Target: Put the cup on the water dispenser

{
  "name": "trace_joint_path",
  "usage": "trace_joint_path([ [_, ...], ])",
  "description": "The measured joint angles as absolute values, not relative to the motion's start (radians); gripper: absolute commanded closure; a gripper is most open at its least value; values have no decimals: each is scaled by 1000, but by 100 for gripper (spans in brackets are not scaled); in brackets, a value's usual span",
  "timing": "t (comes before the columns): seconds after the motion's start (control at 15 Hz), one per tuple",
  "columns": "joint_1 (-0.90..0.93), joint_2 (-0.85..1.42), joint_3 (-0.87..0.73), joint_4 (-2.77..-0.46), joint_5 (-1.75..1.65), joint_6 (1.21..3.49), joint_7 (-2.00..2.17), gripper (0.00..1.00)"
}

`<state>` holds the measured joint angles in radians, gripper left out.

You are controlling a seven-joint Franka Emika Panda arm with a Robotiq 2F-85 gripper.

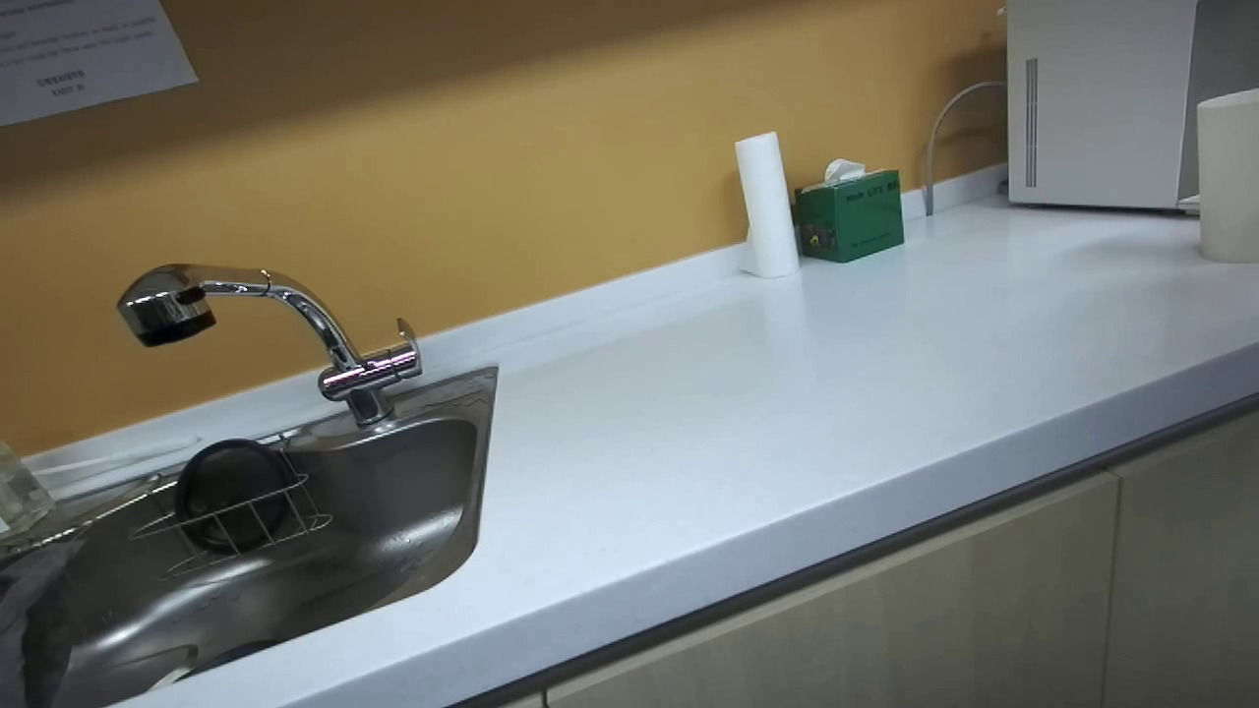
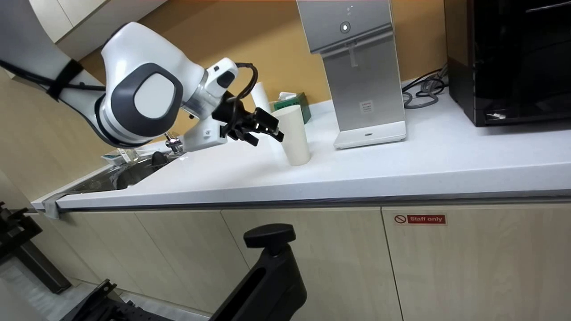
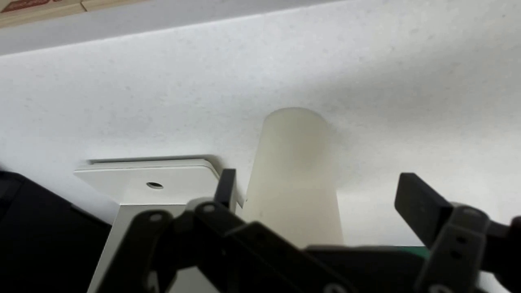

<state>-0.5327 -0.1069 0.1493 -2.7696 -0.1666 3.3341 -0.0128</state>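
Note:
The cup is a plain off-white, straight-sided cylinder that stands upright on the counter in both exterior views (image 1: pixel 1229 182) (image 2: pixel 293 138); it also shows in the wrist view (image 3: pixel 295 175). The water dispenser is a tall white and grey appliance behind the cup (image 1: pixel 1097 108) (image 2: pixel 363 84). Its low white base also shows in the wrist view (image 3: pixel 163 175). My gripper (image 2: pixel 268 136) is open beside the cup's upper part. In the wrist view my gripper (image 3: pixel 321 193) has its fingers wide apart, with the cup between them, closer to the left finger. I cannot tell whether they touch.
A white paper roll (image 1: pixel 767 206) and a green tissue box (image 1: pixel 851 216) stand by the wall. A steel sink (image 1: pixel 393 492) with a chrome tap (image 1: pixel 369 374) lies farther along the counter. A black appliance (image 2: pixel 513 67) and cables (image 2: pixel 426 91) are beyond the dispenser.

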Motion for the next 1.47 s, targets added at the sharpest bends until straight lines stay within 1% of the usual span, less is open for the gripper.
trace_joint_path([
  [0.33, -534, -98, 150, -2769, -154, 3345, -13, 0],
  [0.73, -543, -40, 175, -2758, -21, 3466, -19, 0],
  [0.93, -407, -10, 73, -2732, 0, 3459, -16, 0],
  [1.0, -383, 1, 65, -2724, -2, 3459, -7, 0],
  [1.27, -369, 24, 87, -2685, -1, 3459, 5, 0],
  [1.47, -300, 28, 13, -2656, 3, 3458, 5, 0],
])
